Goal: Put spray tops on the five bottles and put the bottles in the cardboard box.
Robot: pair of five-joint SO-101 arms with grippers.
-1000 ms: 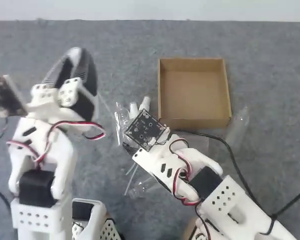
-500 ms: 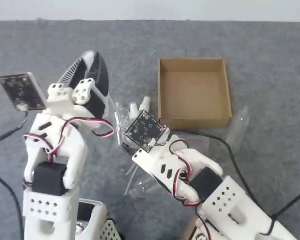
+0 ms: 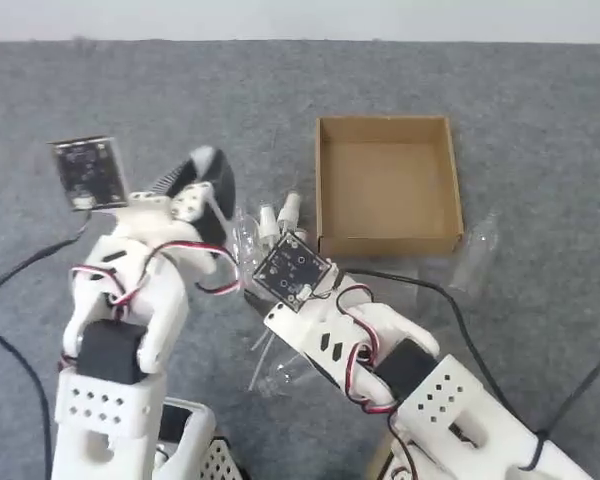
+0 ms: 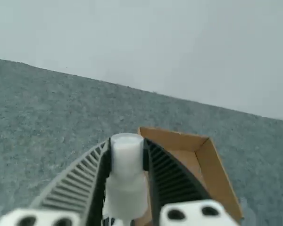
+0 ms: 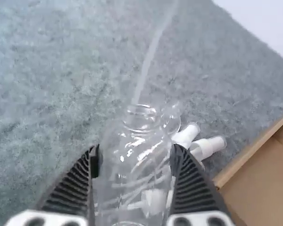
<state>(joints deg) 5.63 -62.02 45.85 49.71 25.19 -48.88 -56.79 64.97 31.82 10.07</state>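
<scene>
Cardboard box sits empty near the far edge of the grey mat. Right gripper clamps a clear bottle, neck open, just off the box's left side. Left gripper pinches a spray top close by. Step looks like capping. Next: line top w/ neck, seat it.

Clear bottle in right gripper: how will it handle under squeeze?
The bottle looks empty and thin-walled, so probably light and may flex in the right gripper. Its glossy wall could slip. Round body: likely rolls if dropped.
</scene>
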